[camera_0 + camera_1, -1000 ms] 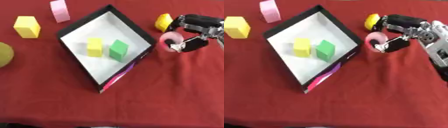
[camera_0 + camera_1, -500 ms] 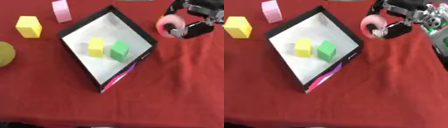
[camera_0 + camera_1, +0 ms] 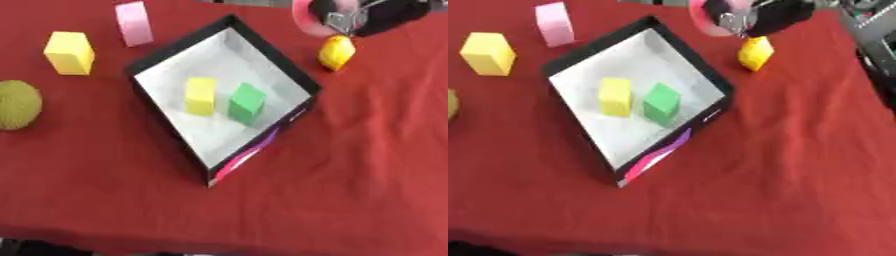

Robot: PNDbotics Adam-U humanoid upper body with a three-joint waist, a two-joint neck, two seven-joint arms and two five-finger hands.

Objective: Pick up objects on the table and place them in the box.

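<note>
To the right of the box's (image 3: 166, 57) far corner, the right hand (image 3: 773, 16) pinches a pink ring (image 3: 707, 20), and letting go this far out could drop it outside, beside the yellow piece (image 3: 754, 53).

Both views come from the two eyes in my head, looking steeply down from fairly close onto the red worktop (image 3: 350, 175). They share almost the whole scene, with the box (image 3: 166, 57) near centre. In the right eye view, everything sits shifted slightly leftward.
</note>
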